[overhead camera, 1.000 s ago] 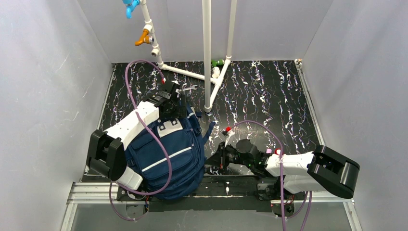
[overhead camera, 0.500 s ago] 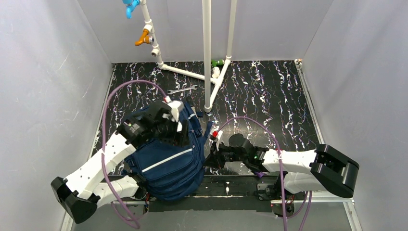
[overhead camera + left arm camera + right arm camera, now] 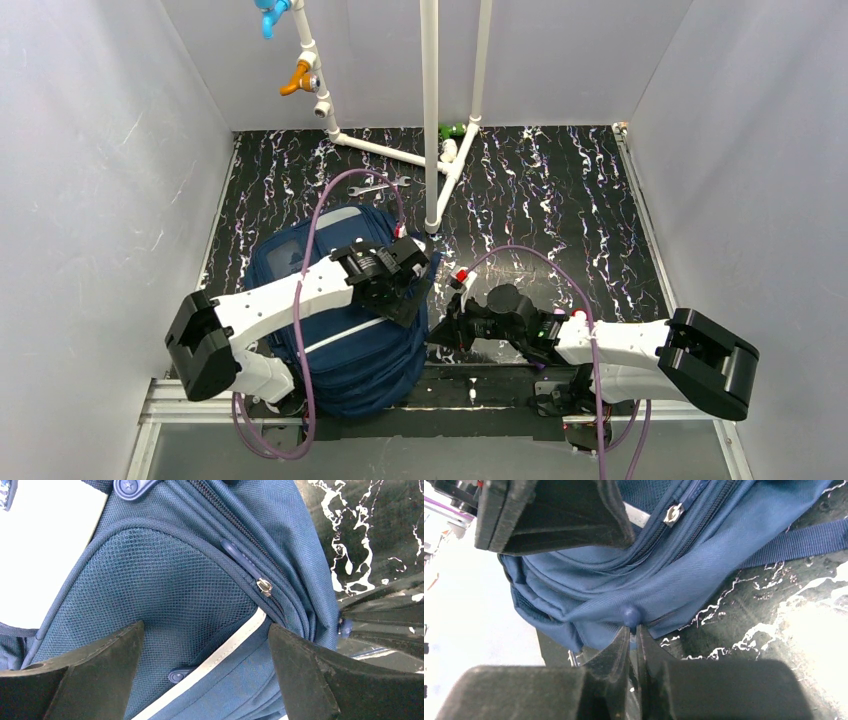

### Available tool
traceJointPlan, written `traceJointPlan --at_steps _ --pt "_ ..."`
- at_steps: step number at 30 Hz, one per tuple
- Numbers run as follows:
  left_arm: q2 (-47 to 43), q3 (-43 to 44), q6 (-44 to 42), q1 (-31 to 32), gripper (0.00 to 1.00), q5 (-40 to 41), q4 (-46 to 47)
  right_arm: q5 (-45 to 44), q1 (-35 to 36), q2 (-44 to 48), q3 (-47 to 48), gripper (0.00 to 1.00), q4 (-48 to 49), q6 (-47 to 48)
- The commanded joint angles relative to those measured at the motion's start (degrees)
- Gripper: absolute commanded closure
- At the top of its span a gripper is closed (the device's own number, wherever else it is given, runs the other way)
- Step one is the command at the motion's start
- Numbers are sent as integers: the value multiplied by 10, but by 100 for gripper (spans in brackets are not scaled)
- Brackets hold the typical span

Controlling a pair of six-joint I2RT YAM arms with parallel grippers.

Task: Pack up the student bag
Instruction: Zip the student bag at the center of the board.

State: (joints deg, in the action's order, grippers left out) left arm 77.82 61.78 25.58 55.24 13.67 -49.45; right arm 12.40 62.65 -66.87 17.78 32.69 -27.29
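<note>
Pincers at the student bag (image 3: 370,362)
Left pincer (image 3: 206,626) wide open over it; right pincer (image 3: 634,630) almost closed at its blue knob (image 3: 629,613), grip unclear.

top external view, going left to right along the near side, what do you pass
left arm's black elbow block → student bag → right gripper → right arm's black elbow block
</note>
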Motion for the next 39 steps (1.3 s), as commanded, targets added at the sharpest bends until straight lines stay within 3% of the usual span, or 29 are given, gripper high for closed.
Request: traceJointPlan --at_steps 1,3,5,6,9,12,14,15,17,19,21,23,26,30,33,39 --pt "36 15 -4 -4 7 103 18 8 5 8 5 96 -14 -2" --pt "60 13 19 -23 17 99 23 10 5 5 4 98 -13 -2" --pt "78 3 45 -56 39 98 34 6 5 8 0 99 -10 -2" --pt "79 -4 49 -75 45 96 47 3 5 11 -3 99 -9 -3" --pt "66 -20 53 -120 52 109 78 -8 5 24 -6 96 -10 -3" --pt "34 -18 43 -165 53 86 102 -18 5 37 -14 80 -3 -12" --pt "10 -22 25 -187 53 55 123 -45 5 46 -6 76 -33 -2" --pt "0 -23 18 -192 53 42 124 -66 5 54 1 69 -55 12" --pt "-20 -23 -2 -200 52 6 125 -163 5 74 17 41 -105 36" --pt "-46 -31 -19 -202 49 -34 124 -236 -2 83 34 18 -138 75" --pt "-66 -38 -26 -204 45 -62 120 -241 -20 69 75 11 -172 141" --pt "-82 -41 -29 -204 41 -87 113 -162 -34 46 103 9 -183 255" --pt "-98 -37 -33 -204 37 -112 105 -111 -57 20 140 6 -199 390" --pt "-108 -29 -34 -204 31 -132 95 10 -102 -20 123 9 -108 535" --pt "-113 -29 -37 -204 25 -163 93 144 -169 -88 140 15 -55 526" --pt "-117 -28 -36 -204 20 -194 86 227 -174 -188 180 27 -8 511"
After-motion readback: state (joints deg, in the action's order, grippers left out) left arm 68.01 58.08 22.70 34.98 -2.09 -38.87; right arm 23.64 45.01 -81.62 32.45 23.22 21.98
